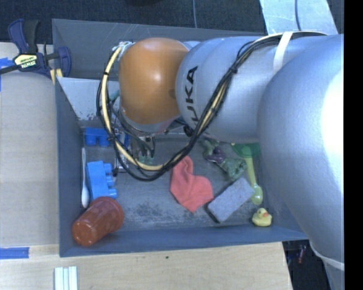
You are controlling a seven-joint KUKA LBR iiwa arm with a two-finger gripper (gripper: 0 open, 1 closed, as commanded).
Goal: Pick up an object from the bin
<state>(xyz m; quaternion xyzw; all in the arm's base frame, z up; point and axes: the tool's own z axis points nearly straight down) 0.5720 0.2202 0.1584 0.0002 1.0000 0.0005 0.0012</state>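
Camera view looks down on the gripper [144, 151], which hangs under the orange wrist cover [148, 80], up and to the left of the red cloth [190, 186] and low over the floor of the bin [66, 180]. Whether it is open or closed I cannot tell, and I see nothing in its hold (the cover and the looped cables [139, 169] stand in front of it). Nearest to it are the cloth itself and, further left of the cloth, a small blue brick [97, 138] and a bigger blue brick [101, 181]. I judge that one of these is the likely pick, but which one is not clear.

The gripper seems to stand over bare floor between them, so closing here could catch nothing. If it goes to the cloth, the soft fabric may be pinched only at an edge and slip out. The low cables could drag a brick or the white stick [85, 183] beside the bricks. The thick arm [260, 101] could also push the grey sponge [230, 199] and the yellow duck [261, 217], both right of the cloth.

The arm covers the bin above and right of the cloth, so what lies there is unknown. The green things [249, 162] are partly cut off, and I cannot name their kind.
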